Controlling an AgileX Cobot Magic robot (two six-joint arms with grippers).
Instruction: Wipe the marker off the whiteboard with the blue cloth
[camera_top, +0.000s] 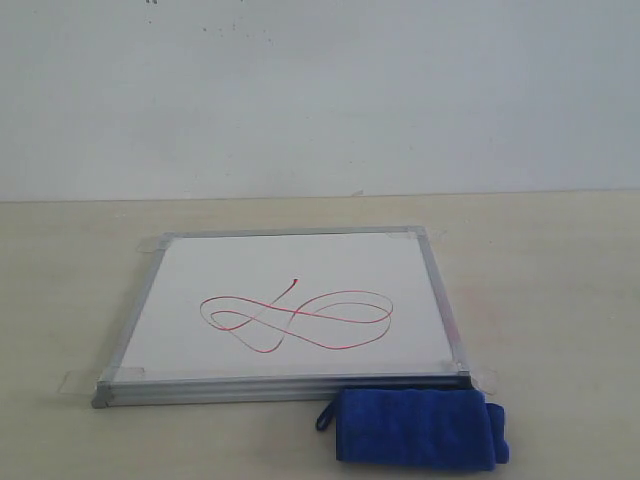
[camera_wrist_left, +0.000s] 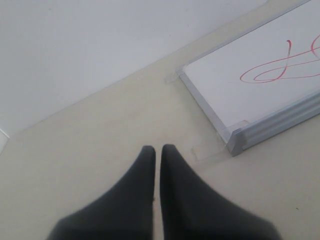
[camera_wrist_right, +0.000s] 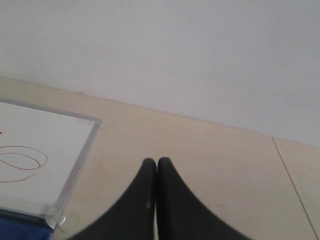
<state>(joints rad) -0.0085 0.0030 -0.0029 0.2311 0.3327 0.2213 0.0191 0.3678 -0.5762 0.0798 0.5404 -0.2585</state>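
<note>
Pale beige tabletop (camera_top: 60, 290) runs back to a plain white wall (camera_top: 320, 90). On it the whiteboard (camera_top: 190, 265) lies flat near the middle of the exterior view, its silver-grey frame (camera_top: 280, 388) fixed by clear tape tabs (camera_top: 78, 381) at the corners. Across the middle of the board runs the marker (camera_top: 296, 316), a thin red looping line like a sideways figure-eight, with nothing touching it. The blue cloth (camera_top: 415, 428) lies on the table as a thick folded bundle, right against the board's near edge toward its right-hand corner, and a small loop (camera_top: 325, 415) sticks out from its left end.

In the left wrist view the left gripper (camera_wrist_left: 156, 149) is over bare tabletop, its two dark fingers brought together with only a thin slit between them and nothing held. A corner of the board and one tape tab sit near it. In the right wrist view the right gripper (camera_wrist_right: 156, 161) is likewise closed on nothing, fingers pressed side by side over bare table, beside the board's edge, with a strip of the cloth showing at that corner
</note>
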